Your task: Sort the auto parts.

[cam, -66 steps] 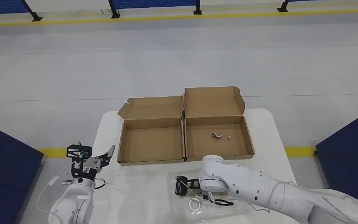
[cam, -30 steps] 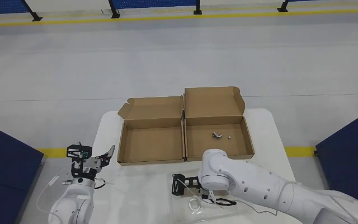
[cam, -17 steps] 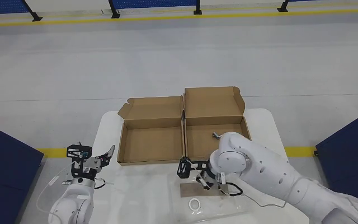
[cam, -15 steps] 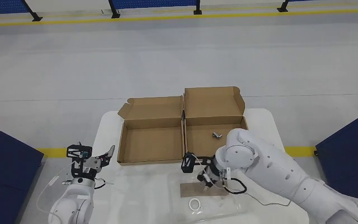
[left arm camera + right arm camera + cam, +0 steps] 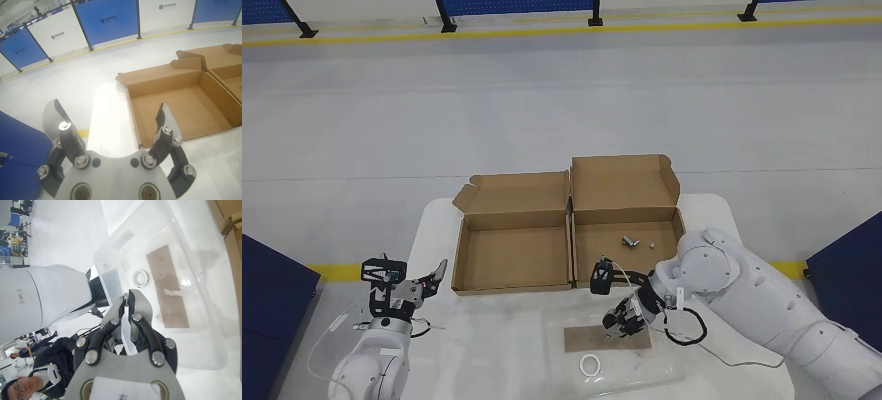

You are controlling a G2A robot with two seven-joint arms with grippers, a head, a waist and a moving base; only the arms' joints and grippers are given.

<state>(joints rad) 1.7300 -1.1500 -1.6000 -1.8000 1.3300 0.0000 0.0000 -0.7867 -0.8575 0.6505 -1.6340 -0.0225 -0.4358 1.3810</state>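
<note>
1. Top view: on the white table (image 5: 492, 320), the left box (image 5: 512, 258) and the right box (image 5: 634, 250) sit open side by side. Two small metal parts (image 5: 628, 240) lie in the right box. At 6 o'clock from the right box is a clear tray (image 5: 647, 368) with a brown pad (image 5: 594, 340) and a white ring (image 5: 591, 365). The right gripper (image 5: 614, 322) hangs over the pad. The left gripper (image 5: 410, 284) is at 8 o'clock from the left box.
2. Left wrist view: the left gripper (image 5: 110, 111) is spread wide with nothing in it, above the table (image 5: 105, 94) and beside the left box (image 5: 179, 106).
3. Right wrist view: the right gripper (image 5: 126, 298) is clenched on a small bolt (image 5: 125, 296) above the tray (image 5: 98, 256). The ring (image 5: 140, 278) lies just beside the pad (image 5: 167, 306).
</note>
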